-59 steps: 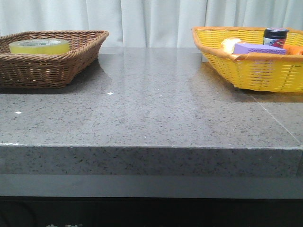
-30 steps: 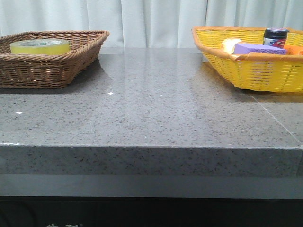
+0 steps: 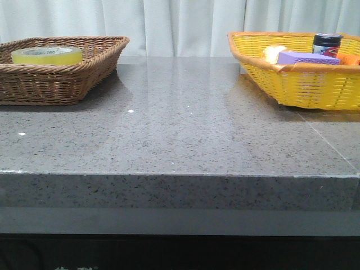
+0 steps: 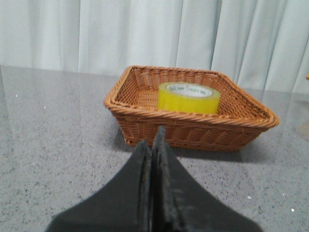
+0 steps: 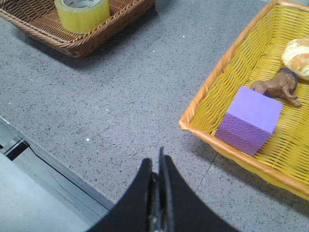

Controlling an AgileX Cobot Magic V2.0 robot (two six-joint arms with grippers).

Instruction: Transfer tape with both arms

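The yellow tape roll [image 3: 46,54] lies flat in the brown wicker basket [image 3: 84,73] at the back left of the table. It also shows in the left wrist view [image 4: 189,97] and in the right wrist view [image 5: 82,13]. My left gripper [image 4: 153,140] is shut and empty, low over the table, a short way in front of the brown basket [image 4: 193,128]. My right gripper [image 5: 156,162] is shut and empty, above the table's front edge, beside the yellow basket [image 5: 212,96]. Neither arm shows in the front view.
The yellow basket [image 3: 298,84] at the back right holds a purple sponge block [image 3: 306,57] [image 5: 249,120], a bread roll [image 5: 298,51], a brown toy animal [image 5: 277,85] and a dark jar [image 3: 327,43]. White curtains hang behind the table.
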